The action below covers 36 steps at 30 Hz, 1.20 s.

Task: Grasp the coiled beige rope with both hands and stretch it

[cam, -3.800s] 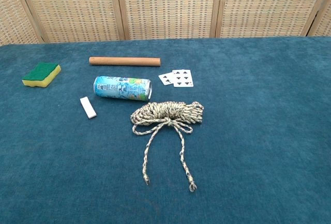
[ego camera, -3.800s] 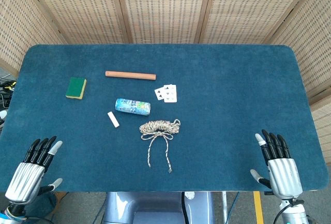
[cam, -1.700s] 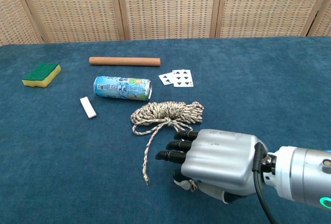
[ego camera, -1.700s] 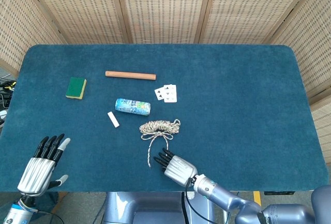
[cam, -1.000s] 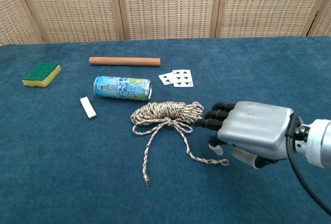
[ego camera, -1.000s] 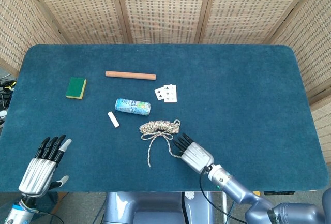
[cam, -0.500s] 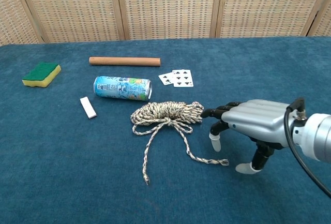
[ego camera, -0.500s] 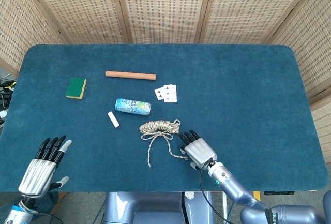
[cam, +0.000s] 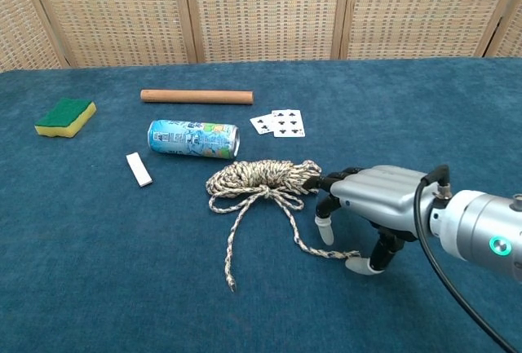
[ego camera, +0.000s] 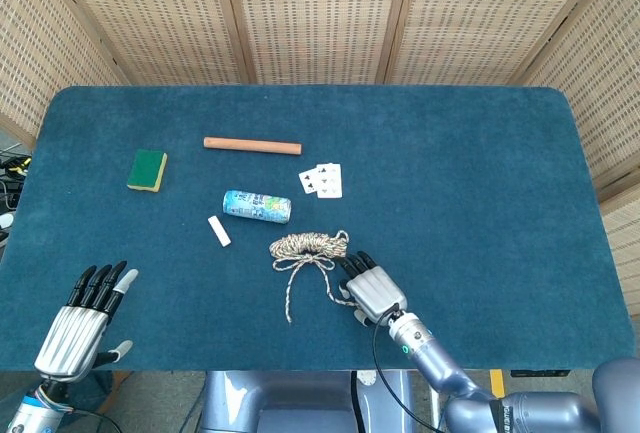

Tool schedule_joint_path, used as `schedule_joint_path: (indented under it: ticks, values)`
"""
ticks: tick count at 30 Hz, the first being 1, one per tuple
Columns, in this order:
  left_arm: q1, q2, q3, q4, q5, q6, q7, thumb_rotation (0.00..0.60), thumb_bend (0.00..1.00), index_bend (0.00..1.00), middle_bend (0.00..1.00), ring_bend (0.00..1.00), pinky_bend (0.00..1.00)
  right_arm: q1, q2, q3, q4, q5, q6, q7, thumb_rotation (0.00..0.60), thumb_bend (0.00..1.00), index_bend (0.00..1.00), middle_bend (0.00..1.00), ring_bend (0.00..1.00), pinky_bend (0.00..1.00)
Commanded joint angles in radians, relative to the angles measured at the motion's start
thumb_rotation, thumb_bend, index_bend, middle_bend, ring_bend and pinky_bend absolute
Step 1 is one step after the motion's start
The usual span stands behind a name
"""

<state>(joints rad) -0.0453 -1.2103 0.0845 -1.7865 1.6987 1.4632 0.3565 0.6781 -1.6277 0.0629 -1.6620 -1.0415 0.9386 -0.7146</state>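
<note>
Rope coiled, loose tail under right hand, fingers arched apart, gripping nothing; left hand splayed, empty.

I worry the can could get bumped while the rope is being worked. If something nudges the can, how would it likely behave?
The can lies on its side, so a nudge across its length would probably roll it, though the felt-like table may slow it. It looks undented, so likely stiff. Whether it is full or empty cannot be told. It lies close behind the rope.
</note>
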Motion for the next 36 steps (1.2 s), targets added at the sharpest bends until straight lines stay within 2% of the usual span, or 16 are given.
schedule_joint_path:
  ticks: [1,25,32,36]
  values:
    - [0.0,-0.001,0.001,0.0,-0.001,-0.002,0.003,0.6,0.0,0.0,0.0,0.0,0.0,0.005,-0.01,-0.003,0.006,0.008,0.006,-0.005,0.6,0.32,0.45,0.0,0.0,0.0]
    - [-0.002,-0.008,0.003,0.002,0.001,-0.004,0.014,0.6,0.0,0.0,0.0,0.0,0.0,0.015,-0.063,-0.042,0.084,-0.008,0.039,-0.002,0.6,0.38,0.54,0.0,0.0,0.0]
    - [-0.004,-0.011,0.002,0.003,-0.002,-0.007,0.019,0.6,0.0,0.0,0.0,0.0,0.0,0.012,-0.061,-0.041,0.103,-0.071,0.061,0.037,0.6,0.42,0.61,0.0,0.0,0.0]
    - [-0.013,-0.021,0.001,0.019,0.031,0.001,0.001,0.6,0.0,0.0,0.0,0.0,0.0,0.017,-0.044,-0.051,0.138,-0.179,0.105,0.031,0.6,0.43,0.63,0.0,0.0,0.0]
